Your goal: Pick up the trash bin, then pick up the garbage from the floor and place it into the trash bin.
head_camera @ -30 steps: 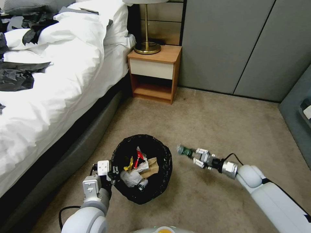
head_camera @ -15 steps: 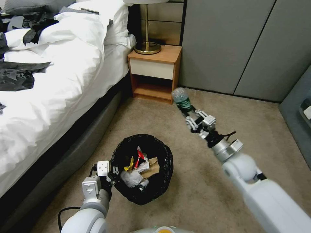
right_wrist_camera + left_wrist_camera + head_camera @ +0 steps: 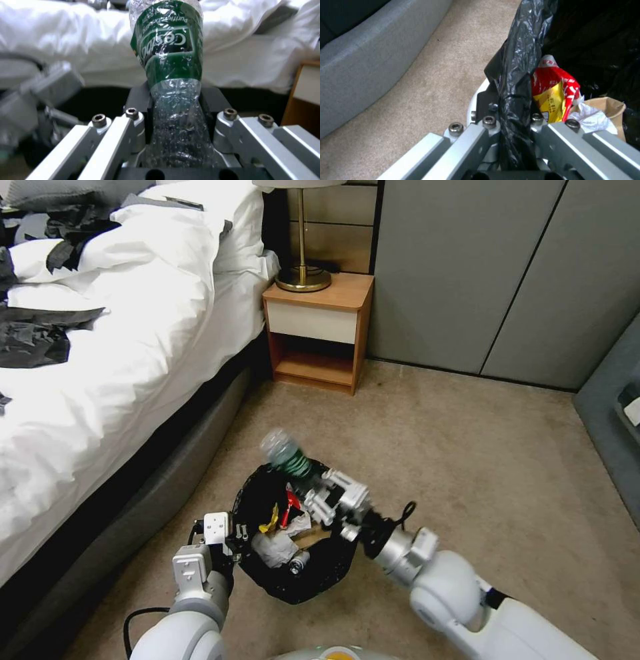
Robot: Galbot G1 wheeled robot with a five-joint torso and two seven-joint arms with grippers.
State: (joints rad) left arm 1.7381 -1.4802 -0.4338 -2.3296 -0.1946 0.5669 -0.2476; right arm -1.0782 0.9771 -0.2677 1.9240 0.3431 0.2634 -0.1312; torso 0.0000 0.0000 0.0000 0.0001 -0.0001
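Right gripper (image 3: 312,488) clamps a clear green-labelled bottle (image 3: 285,452) above the trash bin (image 3: 333,573); left gripper (image 3: 235,532) pinches its rim. Left wrist: jaws closed on the black liner (image 3: 516,82). Right wrist: bottle squeezed. Bin apparently holds most litter; bottle not yet dropped.

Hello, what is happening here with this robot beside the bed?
The robot is collecting litter from the carpet. Its left gripper is clamped on the rim of the small round white bin with a black bag liner, which already holds a red packet, a yellow wrapper, white tissue and a brown paper bag. Its right gripper holds a crumpled clear plastic bottle with a green label above the bin's far rim, not yet released.
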